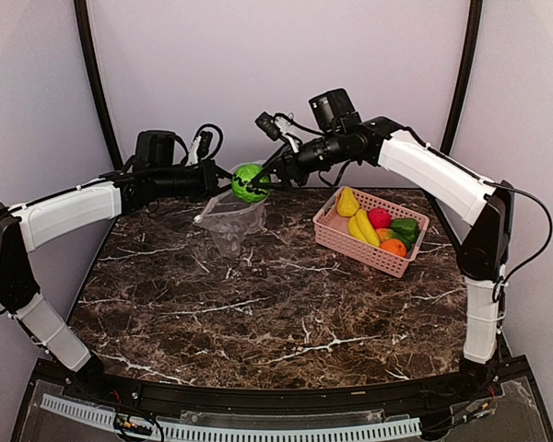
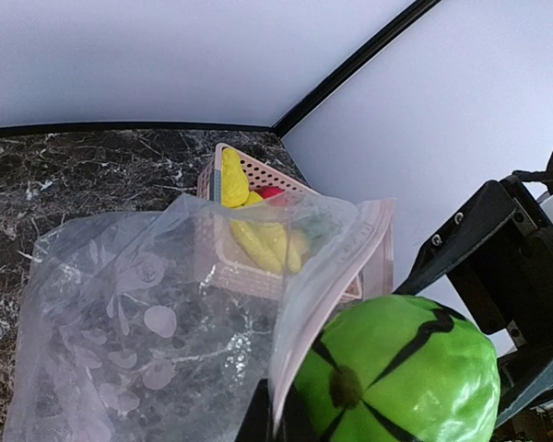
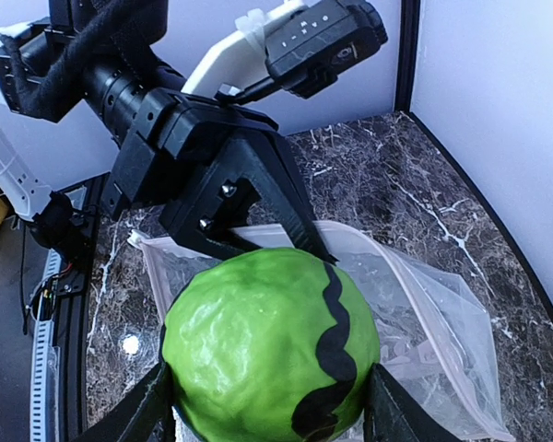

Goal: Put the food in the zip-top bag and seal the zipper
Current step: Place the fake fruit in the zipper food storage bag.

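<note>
Right gripper (image 3: 272, 414): closed on the green round piece (image 3: 267, 341), one finger at each flank, jaws spread to the full width of the piece. Green round piece: glossy, bright lime, dimpled surface, wavy black stripes running out from a dark spot at one end, melon-like. Position: held in the air above the far left part of the bench (image 1: 258, 304), just beside the raised mouth of the zip-top bag (image 1: 232, 221), not yet inside; touching the rim or only close to it, not determinable. Left gripper (image 1: 223, 187): pinched narrow on the top edge of the zip-top bag, holding that edge lifted. Zip-top bag: clear, floppy, wrinkled, white dots and pale printed shapes on the lower half, mouth turned toward the right gripper, body hanging down toward the dark marbled bench; contact with the bench not determinable. Zipper (image 2: 336, 272): pale pinkish strip along the full top edge, unsealed, bowed open, one length curving down right beside the green round piece in the left wrist view. Other food: in the pink slotted basket (image 1: 343, 241), on the bench to the right of the zip-top bag and well apart from it. Contents of the basket: yellow pear (image 1: 347, 202) at the far end, yellow banana (image 1: 362, 226) just beside it, red-pink fruit (image 1: 379, 218) near the middle, green pepper (image 1: 405, 228) toward the right side, orange (image 1: 393, 247) at the near edge, all lying close together and touching.
</note>
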